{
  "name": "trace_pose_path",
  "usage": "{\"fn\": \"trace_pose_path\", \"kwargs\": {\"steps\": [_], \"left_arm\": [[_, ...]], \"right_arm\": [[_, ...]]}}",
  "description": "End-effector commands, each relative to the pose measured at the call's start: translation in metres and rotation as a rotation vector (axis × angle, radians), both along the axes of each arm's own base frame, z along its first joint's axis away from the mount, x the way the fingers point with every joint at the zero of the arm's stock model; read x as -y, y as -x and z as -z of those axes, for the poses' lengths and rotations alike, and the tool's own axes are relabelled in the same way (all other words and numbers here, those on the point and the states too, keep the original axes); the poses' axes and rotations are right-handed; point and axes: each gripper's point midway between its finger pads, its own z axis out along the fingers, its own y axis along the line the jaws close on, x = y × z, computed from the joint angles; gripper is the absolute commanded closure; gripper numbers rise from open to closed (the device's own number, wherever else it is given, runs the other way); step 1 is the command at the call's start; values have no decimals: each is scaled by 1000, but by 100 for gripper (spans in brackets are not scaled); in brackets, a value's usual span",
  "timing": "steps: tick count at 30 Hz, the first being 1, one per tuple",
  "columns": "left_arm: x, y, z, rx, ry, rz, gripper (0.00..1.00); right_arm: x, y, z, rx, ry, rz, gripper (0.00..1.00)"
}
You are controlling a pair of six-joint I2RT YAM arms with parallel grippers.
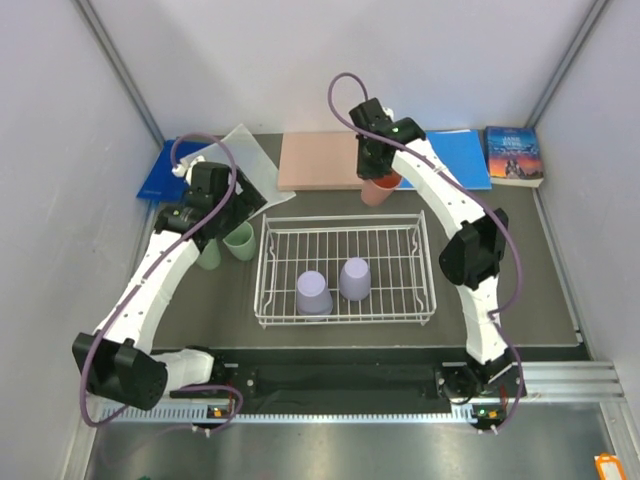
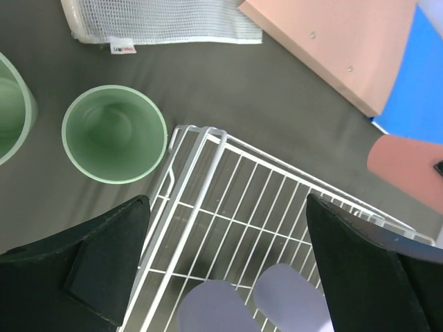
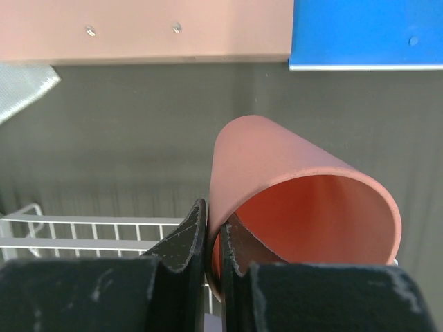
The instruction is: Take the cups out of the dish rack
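The dish rack [image 1: 262,275] sits mid-surface. Two lavender cups [image 1: 313,294] rest mouth-down side by side on its grid, toward the 6 o'clock rail. Two green cups [image 2: 114,133] stand upright on the surface just off the rack's 10 o'clock corner, close together. The left gripper [image 2: 226,207] hangs above that corner, its jaws spread wide and holding nothing. The right gripper [image 3: 216,235] is pinched on the wall of the salmon cup [image 3: 304,200], one finger inside the mouth and one outside. That cup is tilted, just beyond the rack's far rail at 1 o'clock, in front of a pink board [image 1: 315,160].
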Motion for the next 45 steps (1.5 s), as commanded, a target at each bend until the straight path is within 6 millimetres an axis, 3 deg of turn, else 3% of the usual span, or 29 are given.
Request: {"fn": "trace_pose_path", "kwargs": {"steps": [1,11,16,21,25,31,34,37,41,43,44,45], "left_arm": [[-1,-5,0,-5,-18,2,1],[-3,-2,13,-30,-38,4,1],[-4,0,18,-45,-45,5,1],[-4,-1,22,-56,-59,14,1],[-4,-3,24,-62,-66,20,1],[-3,-3,25,-64,-66,27,1],[-4,-2,24,-59,-68,28,1],[-6,-3,20,-41,-82,32,1],[-8,-3,13,-21,-99,40,1],[-7,-3,9,-8,-102,53,1],[-7,-2,5,5,-104,67,1],[-6,-2,2,14,-106,76,1]], "right_arm": [[-2,1,6,-1,24,-14,100],[-23,-14,43,-40,12,-37,100],[-40,-18,43,-29,-18,-52,100],[-44,-17,62,-72,-13,-62,100],[-48,-13,67,-85,-16,-78,85],[-51,-10,60,-68,-35,-91,60],[-53,-10,49,-44,-49,-96,55],[-55,-13,15,29,-94,-95,51],[-52,-10,-53,159,-177,-89,44],[-48,-7,-73,197,-198,-85,40],[-43,-1,-100,251,-224,-84,39],[-39,4,-97,247,-214,-79,38]]}}
